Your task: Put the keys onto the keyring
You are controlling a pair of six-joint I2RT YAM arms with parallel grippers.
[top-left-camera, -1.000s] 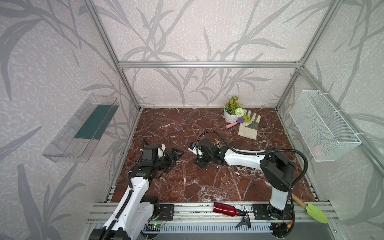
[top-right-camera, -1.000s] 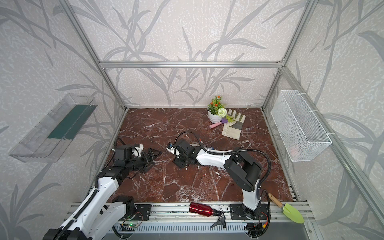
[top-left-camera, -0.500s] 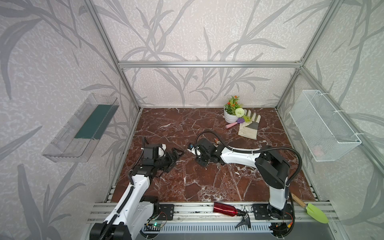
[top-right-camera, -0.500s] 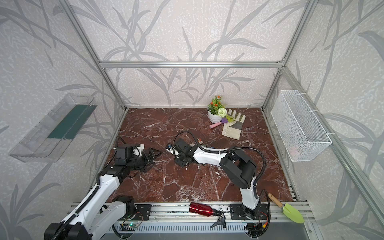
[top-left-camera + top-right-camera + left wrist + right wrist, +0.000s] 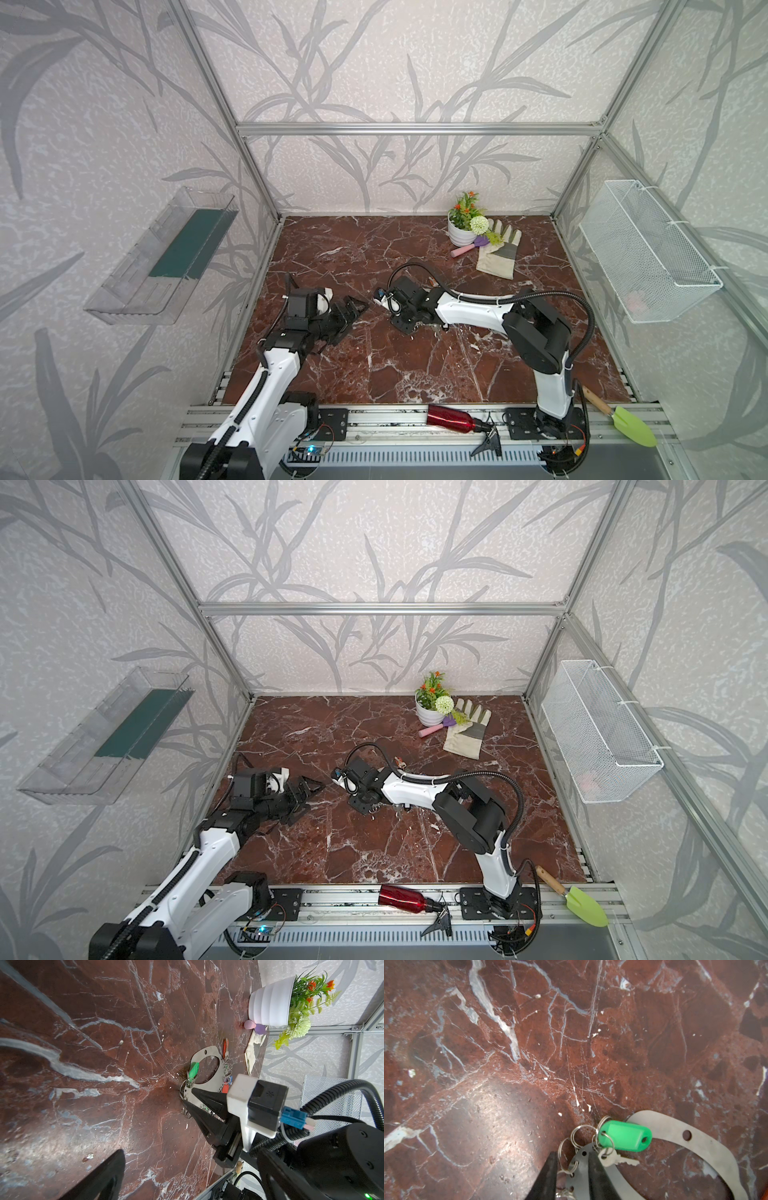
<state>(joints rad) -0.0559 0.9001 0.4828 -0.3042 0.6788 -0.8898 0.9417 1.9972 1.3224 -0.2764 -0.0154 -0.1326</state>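
Observation:
The keyring (image 5: pixel 695 1136) is a flat grey oval plate on the marble, edged with silver split rings; it also shows in the left wrist view (image 5: pixel 216 1052). In both top views my right arm hides most of it. A green-tagged key (image 5: pixel 625 1138) hangs on its rim. A loose red-orange key (image 5: pixel 225 1047) lies just beyond the plate, a small speck in a top view (image 5: pixel 400 763). My right gripper (image 5: pixel 572 1159) (image 5: pixel 402 328) is closed narrow on the plate's rim, a split ring between its fingers. My left gripper (image 5: pixel 353 309) (image 5: pixel 191 1159) hovers open and empty left of the plate.
A white flower pot (image 5: pixel 461 232), a work glove (image 5: pixel 498 253) and a pink-handled tool (image 5: pixel 463 250) sit at the back right. A red bottle (image 5: pixel 451 417) and a green trowel (image 5: pixel 629 424) lie on the front rail. A wire basket (image 5: pixel 648 253) hangs on the right wall.
My right gripper's jaws have narrowed onto the plate's rim, and that arm's elbow has slid a little left. The left arm has barely moved.

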